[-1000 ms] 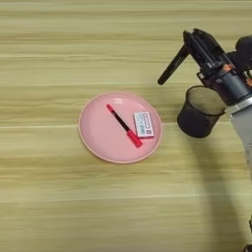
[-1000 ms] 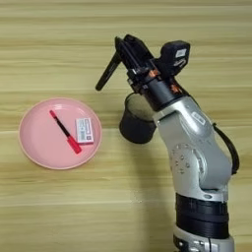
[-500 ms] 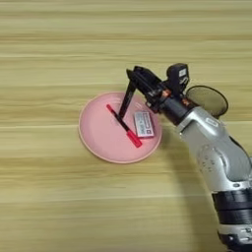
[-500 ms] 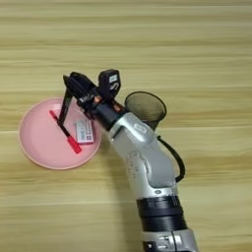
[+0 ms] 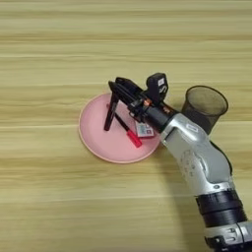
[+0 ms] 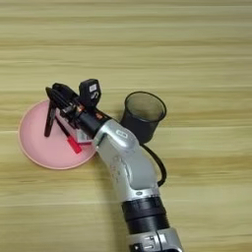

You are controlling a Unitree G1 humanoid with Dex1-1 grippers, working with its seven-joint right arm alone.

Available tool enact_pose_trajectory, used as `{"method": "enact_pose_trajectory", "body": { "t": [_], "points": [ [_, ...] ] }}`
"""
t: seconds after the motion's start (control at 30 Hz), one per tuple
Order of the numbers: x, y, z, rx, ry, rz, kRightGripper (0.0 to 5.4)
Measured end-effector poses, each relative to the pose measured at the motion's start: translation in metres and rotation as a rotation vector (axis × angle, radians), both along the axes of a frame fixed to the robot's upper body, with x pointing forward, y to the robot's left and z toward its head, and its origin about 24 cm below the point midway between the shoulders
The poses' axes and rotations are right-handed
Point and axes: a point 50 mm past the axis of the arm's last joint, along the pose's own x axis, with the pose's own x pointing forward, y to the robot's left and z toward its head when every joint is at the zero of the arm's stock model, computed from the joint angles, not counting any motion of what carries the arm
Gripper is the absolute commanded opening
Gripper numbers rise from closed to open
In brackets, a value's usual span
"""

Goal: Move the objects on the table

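Right gripper [image 5: 116, 92] clamped on slim black marker [image 5: 110, 114], hanging near-upright, tip down over pink plate [image 5: 98, 142] left half; pen cup [image 5: 204, 107] off plate's right edge.

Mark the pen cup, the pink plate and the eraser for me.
black mesh pen cup [image 6: 142, 118], right eye view, on its outer wall.
pink plate [image 5: 101, 142], left eye view, on the bare lower-left part of its surface.
white eraser [image 5: 144, 130], left eye view, on the visible part of its label, beside the forearm.
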Motion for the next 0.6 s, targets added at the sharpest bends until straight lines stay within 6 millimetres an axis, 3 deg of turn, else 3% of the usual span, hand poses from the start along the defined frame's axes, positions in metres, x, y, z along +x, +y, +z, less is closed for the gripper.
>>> {"method": "enact_pose_trajectory", "body": {
  "t": [0.33,0.6],
  "points": [
    [-0.003,-0.028,-0.015,-0.032,-0.013,-0.082,1.2],
    [-0.002,-0.031,-0.017,-0.042,-0.016,-0.083,1.2]
  ]
}}
